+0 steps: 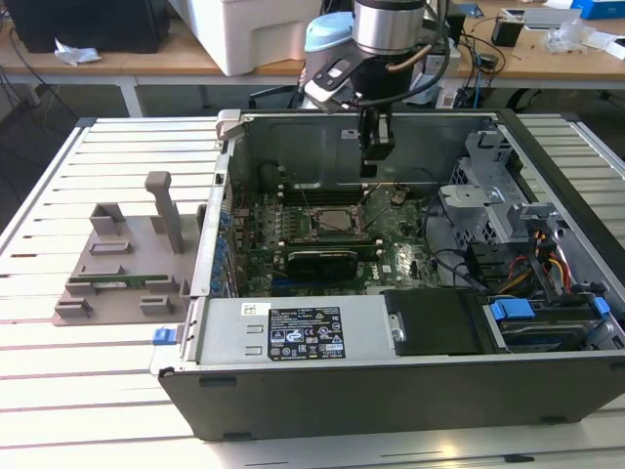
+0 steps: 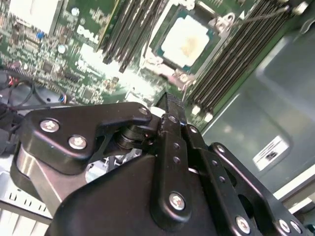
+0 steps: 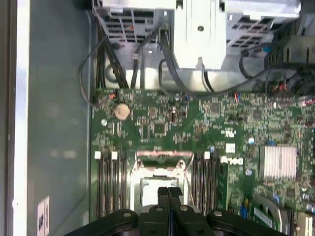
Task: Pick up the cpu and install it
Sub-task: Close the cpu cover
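Closest in both wrist views is the gripper (image 3: 168, 191), fingers pressed together with nothing between them. It hangs above the green motherboard (image 3: 221, 123). The cpu (image 2: 185, 40) lies flat in its socket (image 2: 158, 65), just beyond and below the fingertips, not touching them.

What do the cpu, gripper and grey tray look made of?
cpu: bare metal lid, it seems; pale silvery matte sheen, faint tan smear.
gripper: black matte links with silver screws; plastic or coated metal.
tray: probably plastic; uniform dull grey, moulded.
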Tool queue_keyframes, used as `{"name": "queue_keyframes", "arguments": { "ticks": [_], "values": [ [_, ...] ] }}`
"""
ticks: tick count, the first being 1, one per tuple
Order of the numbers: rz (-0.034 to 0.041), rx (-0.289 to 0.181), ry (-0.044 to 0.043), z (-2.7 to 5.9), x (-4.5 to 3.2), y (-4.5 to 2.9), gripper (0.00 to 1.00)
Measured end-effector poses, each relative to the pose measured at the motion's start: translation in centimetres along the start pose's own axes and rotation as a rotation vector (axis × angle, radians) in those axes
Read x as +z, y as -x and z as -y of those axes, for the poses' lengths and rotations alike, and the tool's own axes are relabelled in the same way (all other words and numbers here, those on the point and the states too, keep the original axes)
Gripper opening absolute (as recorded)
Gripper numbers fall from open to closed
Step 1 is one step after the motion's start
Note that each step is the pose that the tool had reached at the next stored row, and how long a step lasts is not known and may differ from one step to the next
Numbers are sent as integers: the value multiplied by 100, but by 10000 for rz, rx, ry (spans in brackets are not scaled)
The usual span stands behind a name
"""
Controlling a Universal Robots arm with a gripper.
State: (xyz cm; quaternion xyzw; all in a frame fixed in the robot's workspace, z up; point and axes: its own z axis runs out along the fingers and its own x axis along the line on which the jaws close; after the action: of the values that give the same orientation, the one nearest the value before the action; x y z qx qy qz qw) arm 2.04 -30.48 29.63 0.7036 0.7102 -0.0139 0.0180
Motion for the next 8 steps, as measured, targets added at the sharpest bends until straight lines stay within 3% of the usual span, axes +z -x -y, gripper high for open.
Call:
{"name": "queue_keyframes", "arguments": {
  "ticks": [1,5,8],
  "values": [
    [7,-1,-2,-38,0,1,11],
    [18,-2,-49,-337,14,2,11],
    [17,-5,-101,-393,94,-4,11]
  ]
}}
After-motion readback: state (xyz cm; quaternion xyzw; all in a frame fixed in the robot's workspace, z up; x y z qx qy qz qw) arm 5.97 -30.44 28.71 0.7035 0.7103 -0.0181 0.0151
